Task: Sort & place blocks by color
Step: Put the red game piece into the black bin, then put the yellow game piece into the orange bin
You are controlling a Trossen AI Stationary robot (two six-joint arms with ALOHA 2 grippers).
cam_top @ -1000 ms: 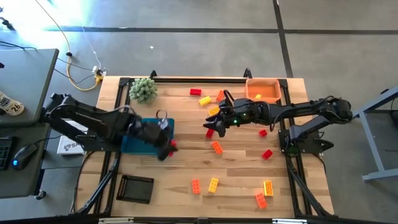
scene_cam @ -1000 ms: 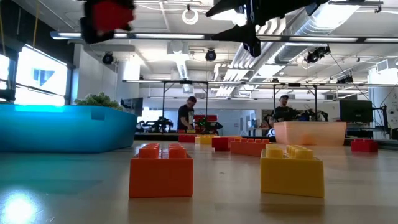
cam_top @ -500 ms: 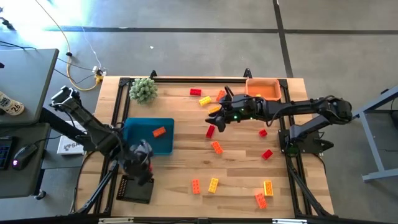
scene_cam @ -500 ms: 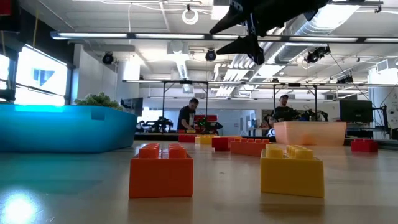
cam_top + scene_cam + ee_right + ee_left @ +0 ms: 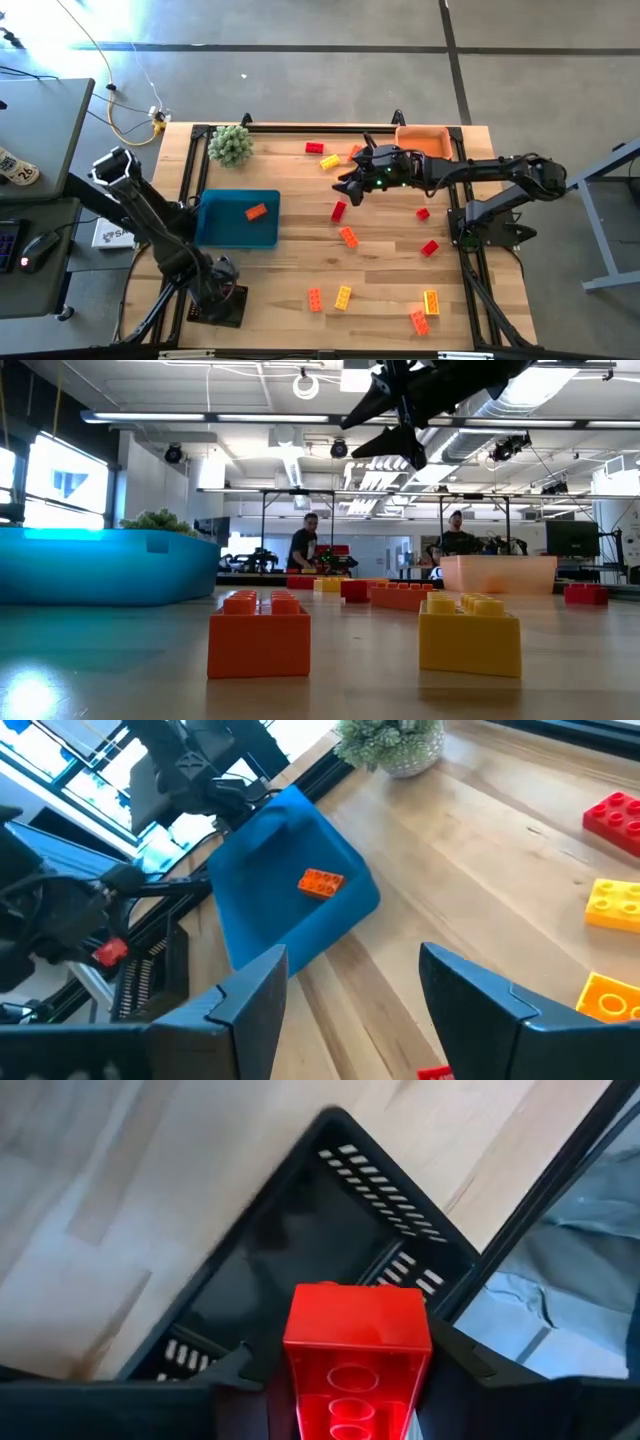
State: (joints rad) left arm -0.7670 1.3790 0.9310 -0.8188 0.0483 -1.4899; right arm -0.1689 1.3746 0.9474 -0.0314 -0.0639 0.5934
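My left gripper (image 5: 357,1365) hangs over the black slotted tray (image 5: 216,305) at the table's near left corner, shut on a red brick (image 5: 357,1342). In the right wrist view the same gripper and its brick (image 5: 110,952) show far off. My right gripper (image 5: 345,185) is open in the air above the table's middle (image 5: 395,422), beside a yellow brick (image 5: 329,161) and over a red one (image 5: 338,210). One orange brick (image 5: 256,211) lies flat in the blue tray (image 5: 238,225). Several more red, orange and yellow bricks lie scattered flat on the wood. My left gripper pinches the red brick between its two fingers by two opposite side walls (image 5: 297,1370). The fingers come from above, pointing down. The brick is lifted clear above the black tray (image 5: 300,1250), its hollow underside (image 5: 350,1390) turned up toward the wrist.
An orange tray (image 5: 423,143) sits at the far right corner, and a fuzzy green plant (image 5: 231,145) at the far left. Loose bricks lie near the near edge (image 5: 343,297) (image 5: 431,301) and right of centre (image 5: 430,247). People stand in the room beyond the table (image 5: 302,545).
My left gripper has swung from over the blue tray toward the table's near edge, carrying the red brick, and now hangs above the black tray. The orange brick in the blue tray, hidden under the arm before, now shows. My right gripper has drifted a little toward the far edge, still open.
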